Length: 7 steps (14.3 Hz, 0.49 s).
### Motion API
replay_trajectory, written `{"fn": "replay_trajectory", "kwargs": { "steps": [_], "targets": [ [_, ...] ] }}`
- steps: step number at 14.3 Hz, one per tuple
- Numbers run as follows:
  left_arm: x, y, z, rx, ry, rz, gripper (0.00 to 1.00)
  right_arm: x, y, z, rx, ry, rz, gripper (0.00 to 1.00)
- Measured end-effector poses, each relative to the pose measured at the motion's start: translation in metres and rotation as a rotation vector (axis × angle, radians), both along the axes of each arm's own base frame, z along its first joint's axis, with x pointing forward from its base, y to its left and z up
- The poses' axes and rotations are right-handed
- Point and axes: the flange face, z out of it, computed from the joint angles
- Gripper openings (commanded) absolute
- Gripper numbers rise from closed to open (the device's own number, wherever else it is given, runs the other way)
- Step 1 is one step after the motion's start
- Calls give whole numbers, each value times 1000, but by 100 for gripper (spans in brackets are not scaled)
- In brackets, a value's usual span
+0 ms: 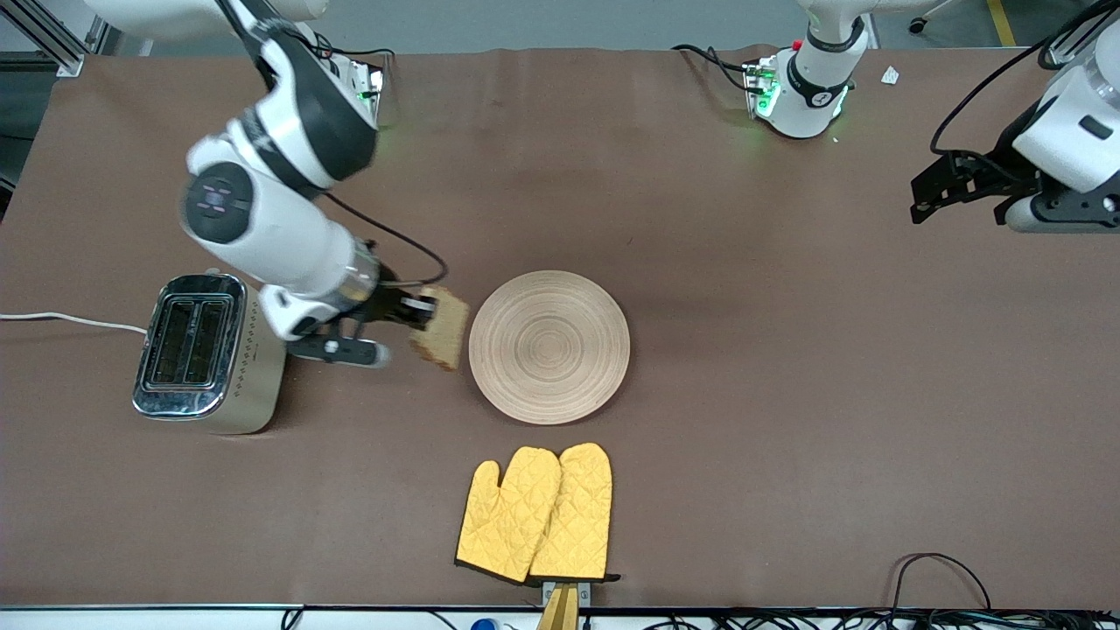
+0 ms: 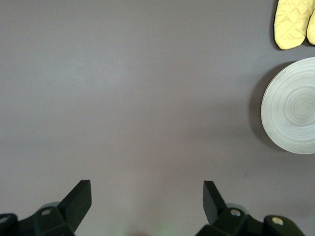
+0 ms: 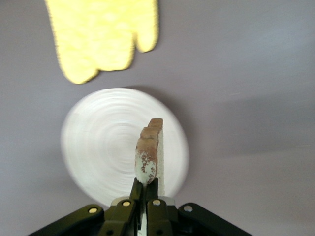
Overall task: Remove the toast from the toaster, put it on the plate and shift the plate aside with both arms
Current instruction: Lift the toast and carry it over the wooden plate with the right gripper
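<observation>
No readable text, label or number anywhere.

Toast (image 1: pixel 443 326): brown, speckled, darker crust. Plate (image 1: pixel 549 346): pale beige wood, concentric ring grain. Mitts (image 1: pixel 535 514): yellow, quilted, dark trim at cuffs. Toaster (image 1: pixel 203 352): shiny silver, black slots. Table (image 1: pixel 787 394): plain brown. Arms (image 1: pixel 280 201): white, black bands; grippers black.

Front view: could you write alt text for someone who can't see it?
The right gripper holds the toast in the air between a toaster and the bare plate. Yellow oven mitts lie nearer the camera; the left gripper waits, open, at its end of the table.
</observation>
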Motion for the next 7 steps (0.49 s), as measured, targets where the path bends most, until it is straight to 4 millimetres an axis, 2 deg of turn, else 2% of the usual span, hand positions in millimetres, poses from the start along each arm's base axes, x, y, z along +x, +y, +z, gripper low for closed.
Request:
{"fn": "replay_trajectory", "kwargs": {
  "steps": [2, 5, 6, 7],
  "targets": [
    [6, -12, -15, -18, 29, -17, 100, 4, 25, -26, 66, -2, -47, 5],
    [14, -30, -36, -49, 69, -41, 100, 13, 48, -51, 174, -29, -149, 9],
    [18, -34, -45, -81, 89, -41, 100, 13, 56, -58, 202, -37, -167, 16],
    [23, -37, -56, -125, 116, -33, 100, 12, 62, -64, 221, -42, -178, 42]
  ]
}}
